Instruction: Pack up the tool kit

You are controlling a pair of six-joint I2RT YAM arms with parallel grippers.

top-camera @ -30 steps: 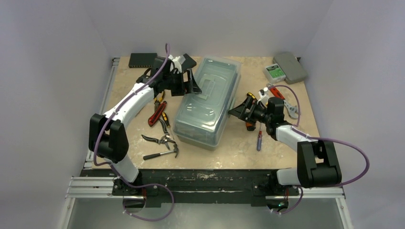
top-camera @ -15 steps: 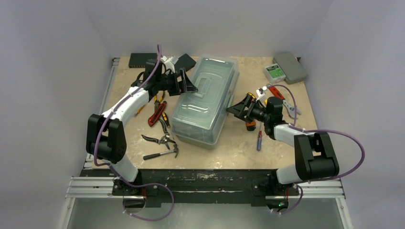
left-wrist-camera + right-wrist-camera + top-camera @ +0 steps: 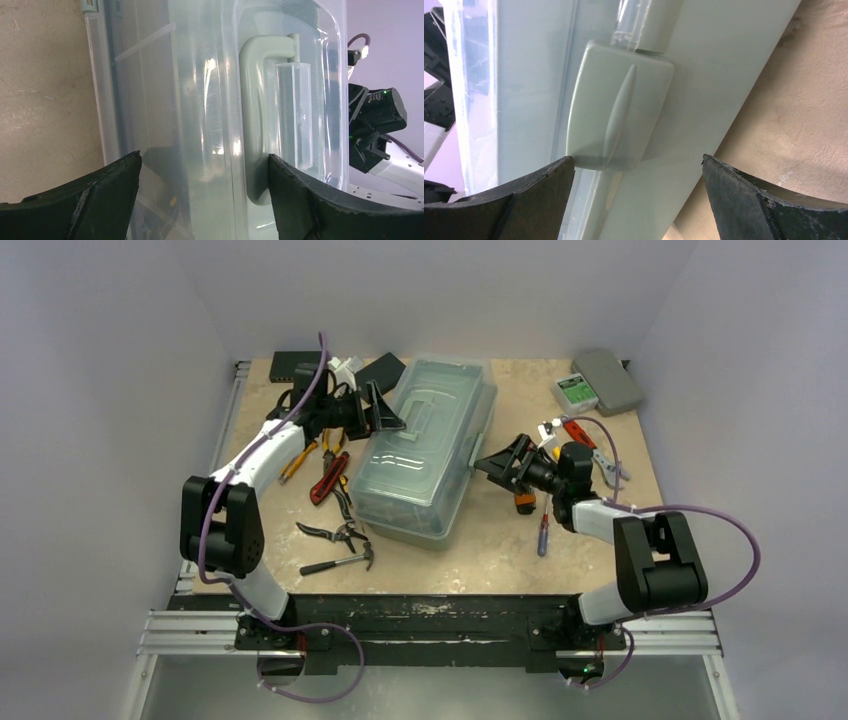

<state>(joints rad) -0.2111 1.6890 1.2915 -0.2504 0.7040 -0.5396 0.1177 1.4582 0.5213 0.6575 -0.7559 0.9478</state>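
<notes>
– Both arms have shifted in the last second: the left claw [image 3: 385, 412] has drawn back leftward, and the toolbox [image 3: 425, 450] has swung and slid a little to the left on the bench [image 3: 500, 560]. Is either claw holding anything?

– Yes, the left one holds the box. Starting at the left, loose pliers [image 3: 328, 478], shears [image 3: 335, 532] and a hammer [image 3: 340, 560] lie beside the box. The left claw is spread wide with the lid's left edge between its fingers and facing the handle [image 3: 257, 120].

– And the box itself?

– Mid-bench, lid down. On its right, the right claw [image 3: 503, 462] is released, jaws standing either side of the latch [image 3: 619, 107] but not touching it. A screwdriver [image 3: 543, 533] lies loose further right.

– So which step is this?

– Getting the box open, I'd judge, since the tools lie outside it. Next, the right claw has to catch the latch's edge and flip it, while the left steadies the box against sliding.
</notes>
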